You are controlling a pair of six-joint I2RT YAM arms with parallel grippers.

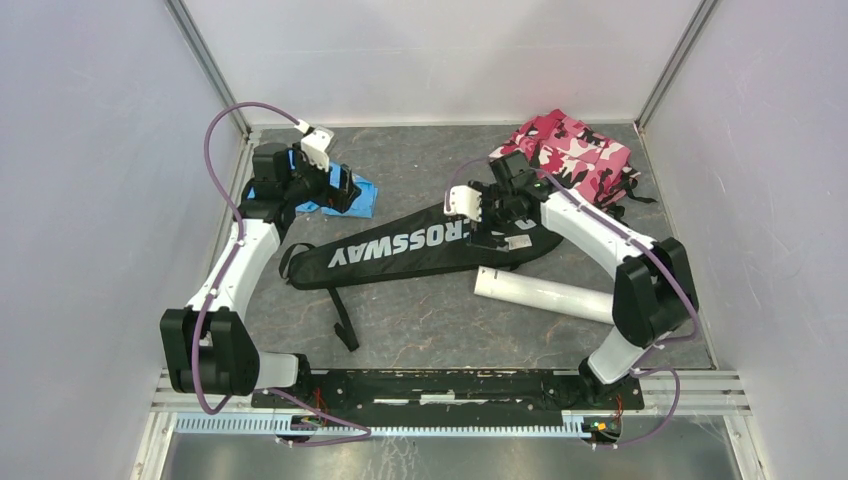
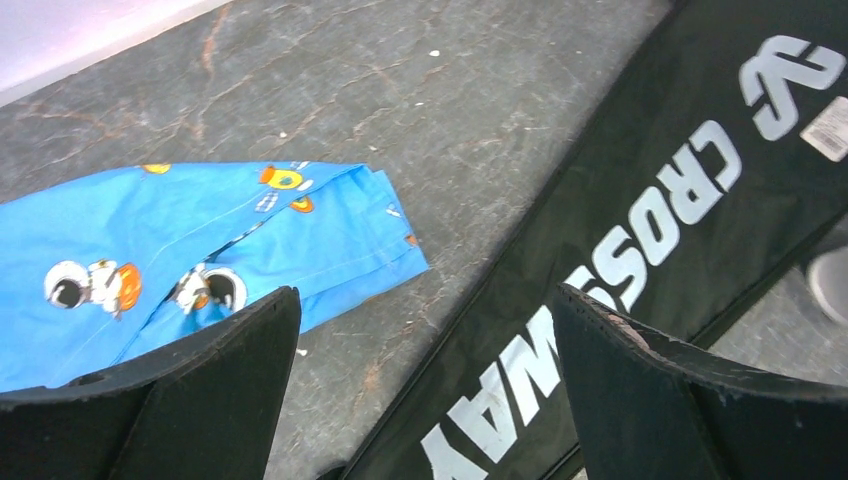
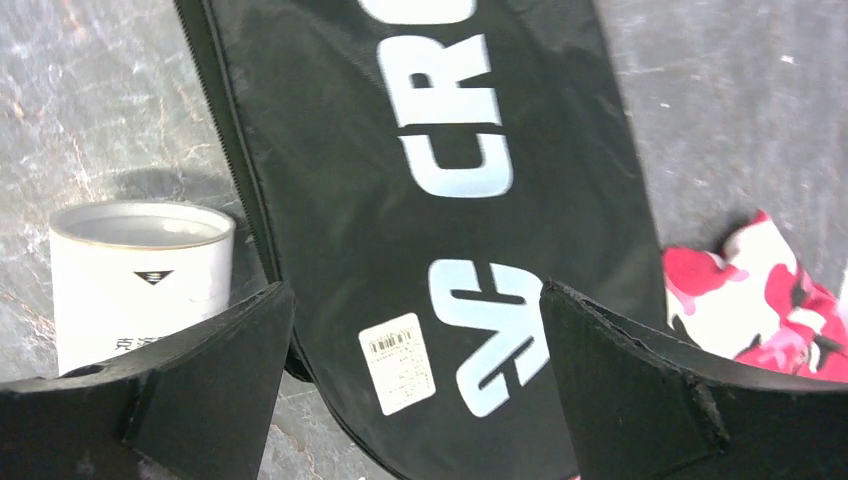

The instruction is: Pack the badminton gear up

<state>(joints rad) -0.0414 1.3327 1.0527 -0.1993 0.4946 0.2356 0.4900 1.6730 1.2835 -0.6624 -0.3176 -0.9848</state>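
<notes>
Lying diagonally on the tabletop (image 1: 420, 330), the black racket bag (image 1: 400, 250) had the white tube (image 1: 545, 295) just beside its wide end. The right fingers (image 3: 200, 400) hung spread wide over that end, gripping nothing; the left fingers (image 2: 200, 400) stood wide above bag and blue cloth (image 2: 200, 240), empty.

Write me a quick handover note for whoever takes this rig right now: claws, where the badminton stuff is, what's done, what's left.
Left claw: open, empty, above the table between the blue cloth and the narrow end of the black bag.
Right claw: open, empty, over the bag's wide end.
Bag: flat across the middle of the table.
White tube: on the table beside the bag's wide end, outside it.
Rackets, shuttlecocks: not in sight; cannot tell if they are in the bag.
Left: probably the tube, then checking that the bag is closed.
</notes>
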